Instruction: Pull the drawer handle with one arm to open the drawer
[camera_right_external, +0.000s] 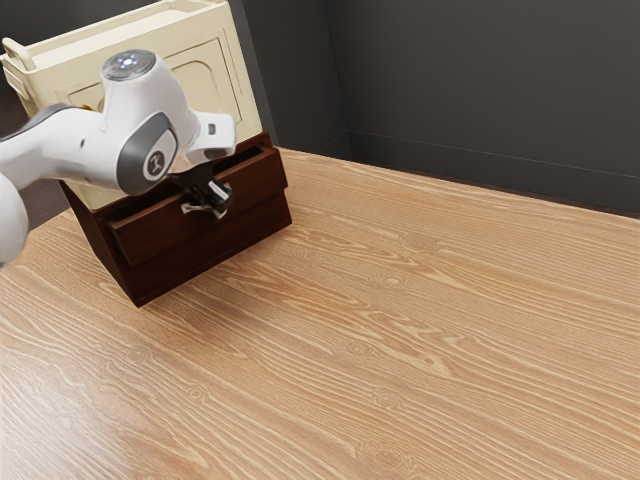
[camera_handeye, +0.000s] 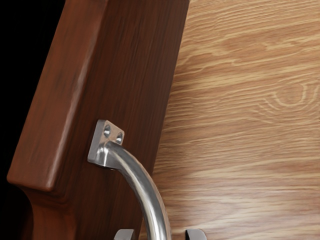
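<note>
The pincer (camera_right_external: 216, 204) stands partway open, its fingers either side of the metal handle (camera_handeye: 141, 185), holding nothing. The drawer (camera_right_external: 160, 229) juts slightly open above the worktop (camera_right_external: 400, 320). The arm (camera_right_external: 150, 105) bears an unreadable round badge (camera_right_external: 156, 163).

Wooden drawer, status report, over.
Gripper open, fingers either side of curved metal handle. Wooden drawer partly out. No obstruction seen.

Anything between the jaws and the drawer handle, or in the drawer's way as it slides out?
Nothing visible in either spot. The jaws stand either side of the handle, and the drawer, partly out, opens over the table.
</note>
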